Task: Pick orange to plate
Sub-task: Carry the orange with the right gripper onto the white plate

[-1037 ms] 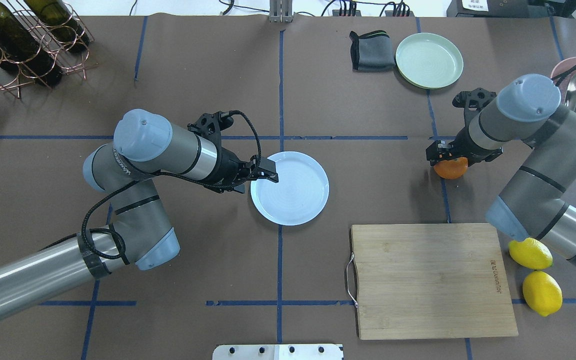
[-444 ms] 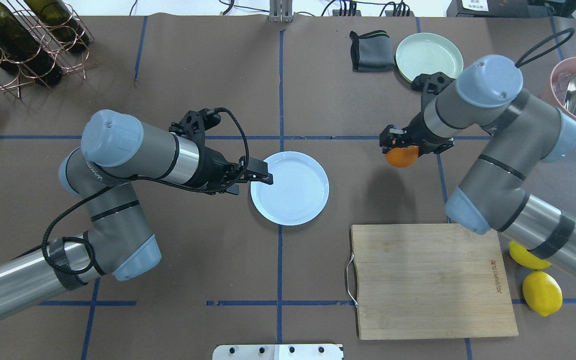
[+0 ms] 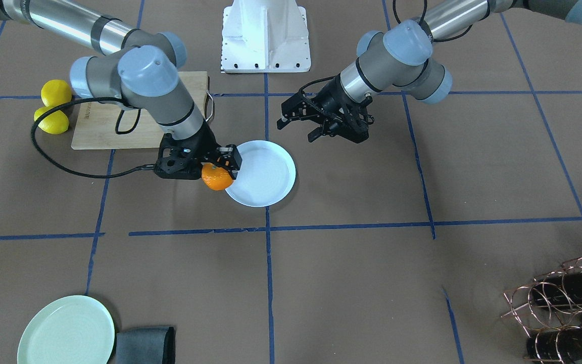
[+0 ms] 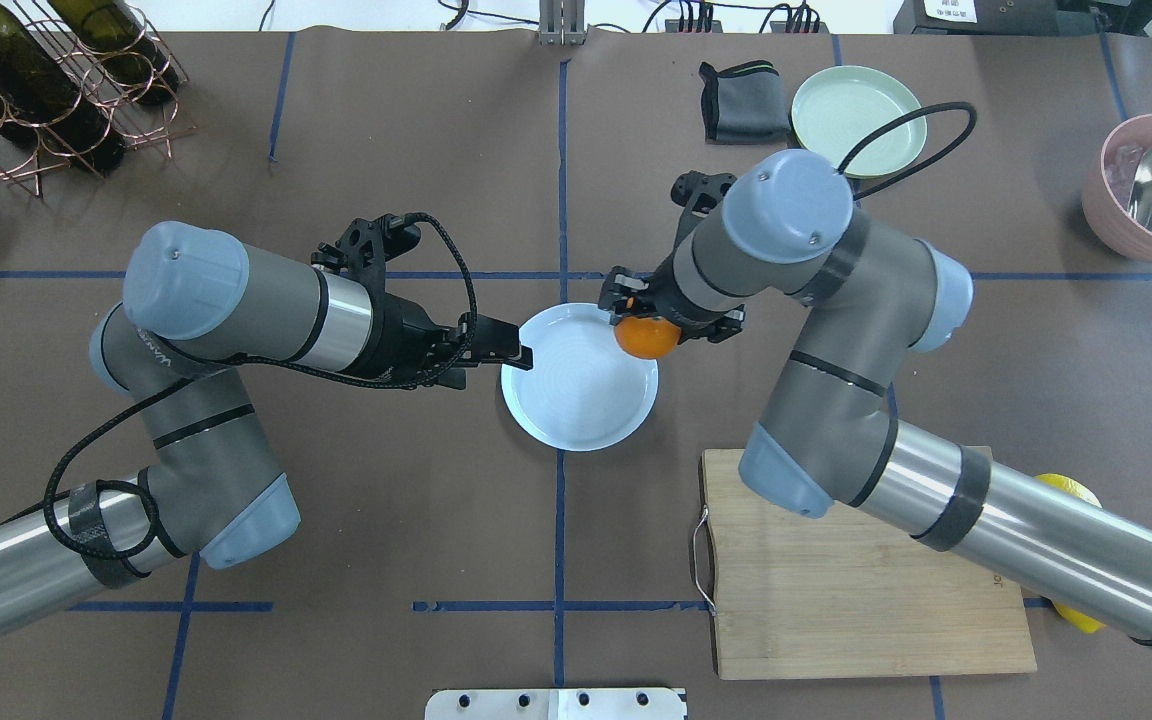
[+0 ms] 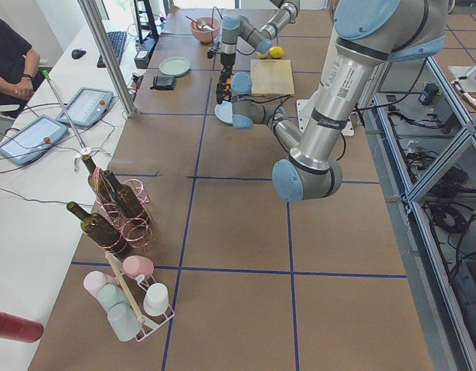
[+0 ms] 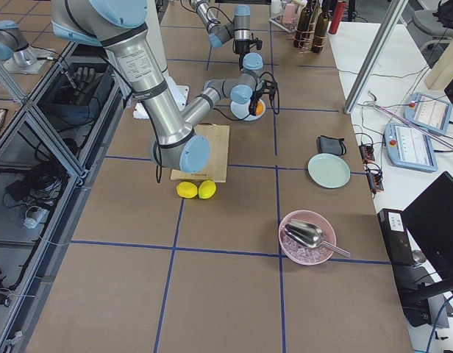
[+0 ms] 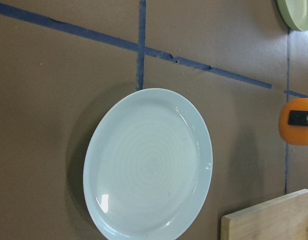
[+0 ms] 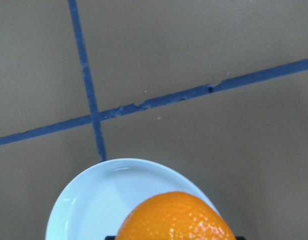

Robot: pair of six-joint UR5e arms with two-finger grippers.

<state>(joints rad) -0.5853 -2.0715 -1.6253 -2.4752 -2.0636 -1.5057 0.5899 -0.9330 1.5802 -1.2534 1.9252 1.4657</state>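
The orange (image 4: pixel 647 337) hangs just above the table with my right gripper (image 4: pixel 648 322) shut on it. It sits over the right rim of the pale bluish-white plate (image 4: pixel 576 395), near the table's middle. The front view shows the orange (image 3: pixel 217 178) at the plate's (image 3: pixel 265 174) edge, a black finger (image 3: pixel 230 157) clamped on its side. My left gripper (image 4: pixel 519 352) hovers at the plate's left rim, open and holding nothing. The left wrist view looks down on the plate (image 7: pixel 149 165), with the orange (image 7: pixel 296 131) at its right. The right wrist view shows the orange (image 8: pixel 176 217) over the plate (image 8: pixel 86 210).
A wooden cutting board (image 4: pixel 866 600) lies near right of the plate, two lemons (image 3: pixel 53 108) beyond it. A mint-green plate (image 4: pixel 858 105) and dark cloth (image 4: pixel 741 100) sit at the far edge, a little right of centre. A pink bowl with a scoop (image 4: pixel 1151 190) stands at the right edge, a bottle rack (image 4: pixel 46 80) far left.
My right arm has carried the orange leftward from the table's right side to the plate's rim. My left arm has drawn back a little to the left.
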